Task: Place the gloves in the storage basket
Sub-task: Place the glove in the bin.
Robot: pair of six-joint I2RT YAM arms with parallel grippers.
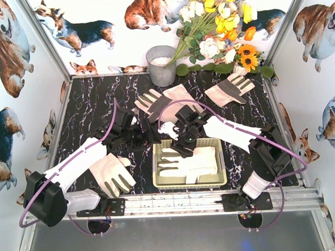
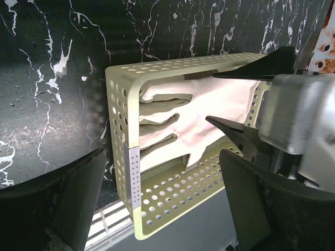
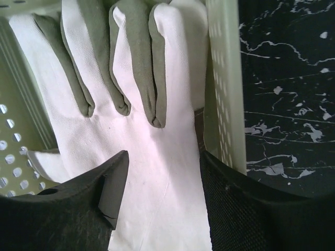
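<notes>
Right gripper (image 3: 162,172): spread wide, gripping nothing. Directly beneath: glove (image 3: 172,63), flat inside storage basket (image 3: 225,78); wall just beside one fingertip. Lift straight up, clear of wall, no snagging fabric. Left gripper (image 2: 162,157): spread too, empty, just outside basket. Farther out: loose gloves (image 1: 161,101).

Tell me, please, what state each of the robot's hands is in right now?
Left hand: open, holding nothing.
Right hand: open, over a glove in the storage basket, holding nothing.

Grey bucket (image 1: 161,65) beside flowers (image 1: 219,30); black marble table (image 1: 90,117).
</notes>
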